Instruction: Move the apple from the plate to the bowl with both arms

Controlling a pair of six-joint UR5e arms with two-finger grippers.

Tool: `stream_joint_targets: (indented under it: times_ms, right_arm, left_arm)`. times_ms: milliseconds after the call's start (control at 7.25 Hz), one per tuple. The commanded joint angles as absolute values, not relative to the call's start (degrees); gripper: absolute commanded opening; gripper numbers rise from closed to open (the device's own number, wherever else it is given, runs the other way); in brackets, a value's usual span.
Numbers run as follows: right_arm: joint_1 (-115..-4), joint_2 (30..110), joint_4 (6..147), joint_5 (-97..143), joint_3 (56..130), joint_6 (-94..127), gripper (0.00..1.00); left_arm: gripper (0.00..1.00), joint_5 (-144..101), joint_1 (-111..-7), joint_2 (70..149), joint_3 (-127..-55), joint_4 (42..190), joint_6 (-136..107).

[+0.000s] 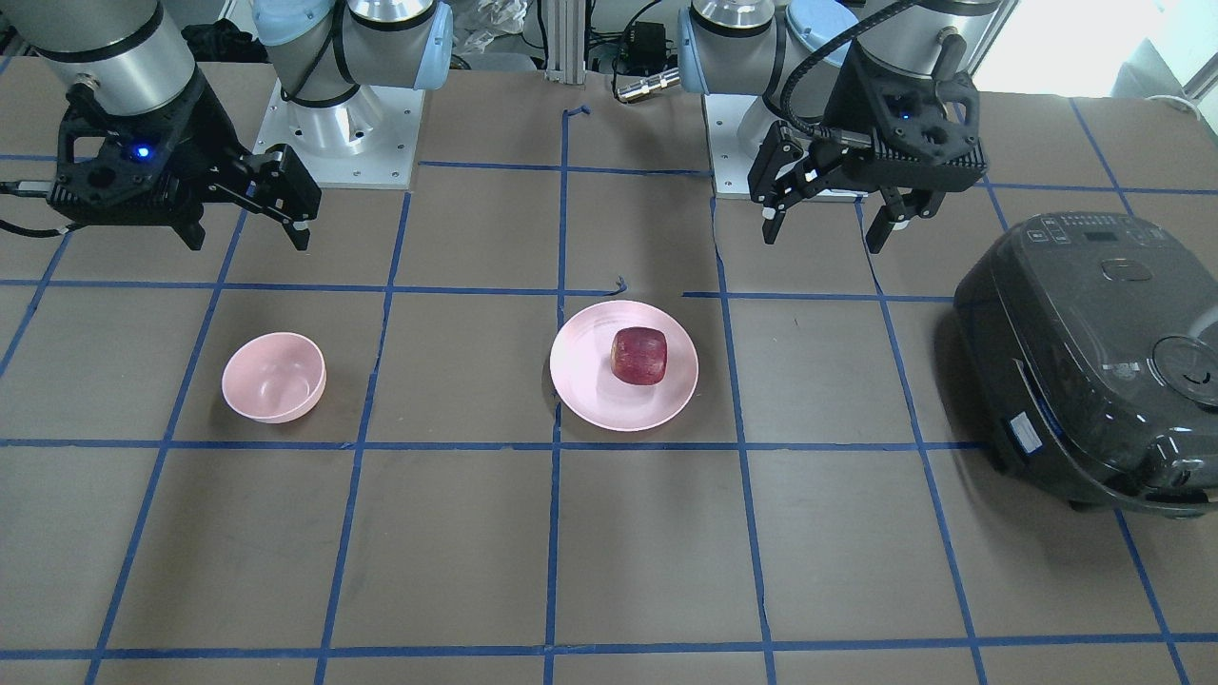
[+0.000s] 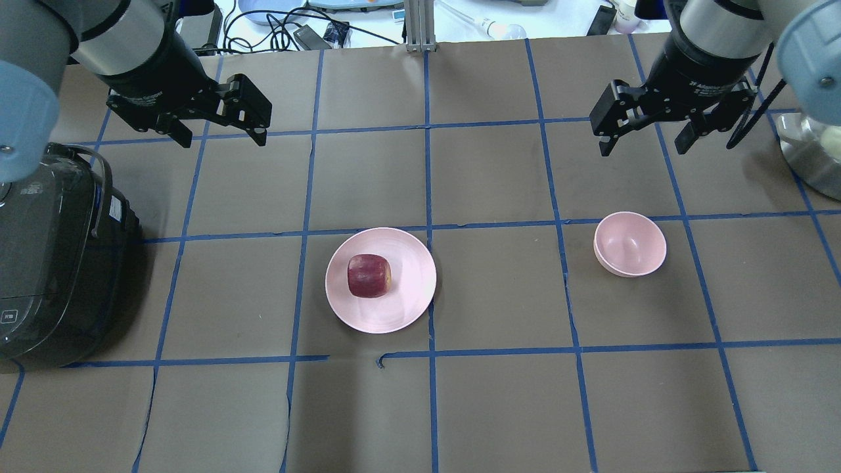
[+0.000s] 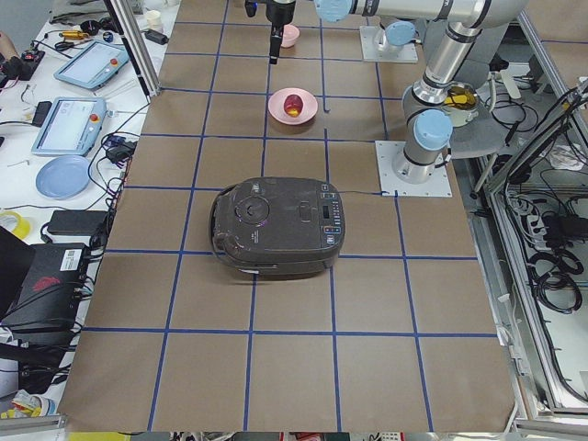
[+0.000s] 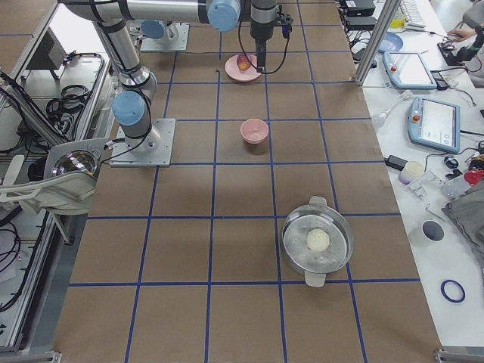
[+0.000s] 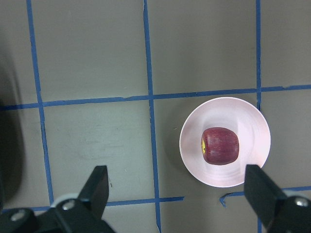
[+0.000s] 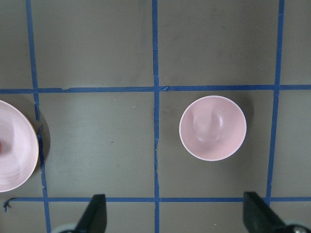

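The dark red apple (image 1: pixel 638 356) lies on the wide pink plate (image 1: pixel 590 390) near the table's middle; they also show overhead, apple (image 2: pixel 368 276) on plate (image 2: pixel 407 295). The small pink bowl (image 1: pixel 274 377) (image 2: pixel 629 244) stands empty, apart from the plate. My left gripper (image 1: pixel 824 236) (image 2: pixel 223 139) hangs open and empty, raised above the table on the plate's side. Its wrist view shows the apple (image 5: pixel 220 145) on the plate (image 5: pixel 252 121) ahead of the fingers (image 5: pixel 99 187). My right gripper (image 1: pixel 249 238) (image 2: pixel 642 148) hangs open and empty above the bowl's side; its wrist view shows the bowl (image 6: pixel 213 127).
A black rice cooker (image 1: pixel 1094 362) (image 2: pixel 52 256) sits at the table's end on my left. A metal pot (image 2: pixel 811 154) (image 4: pixel 318 242) holding a white ball stands on my far right. Blue tape lines grid the brown table (image 2: pixel 499 407).
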State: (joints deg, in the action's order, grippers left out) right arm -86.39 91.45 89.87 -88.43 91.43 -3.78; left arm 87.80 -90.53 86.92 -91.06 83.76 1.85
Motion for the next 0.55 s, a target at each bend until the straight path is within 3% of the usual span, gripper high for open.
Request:
stream_joint_targets:
  times_ms: [0,414]
  right_arm:
    - [-87.18,91.49,89.91,-88.50,91.23,-3.87,1.00]
    - [-87.19,91.58,90.09,-88.33,90.97,-3.87,1.00]
  left_arm:
    - [1.00,87.80,-90.53,86.92,-91.05,83.85,1.85]
    - [1.00,87.89,-90.53,86.75,-91.14,83.85,1.85]
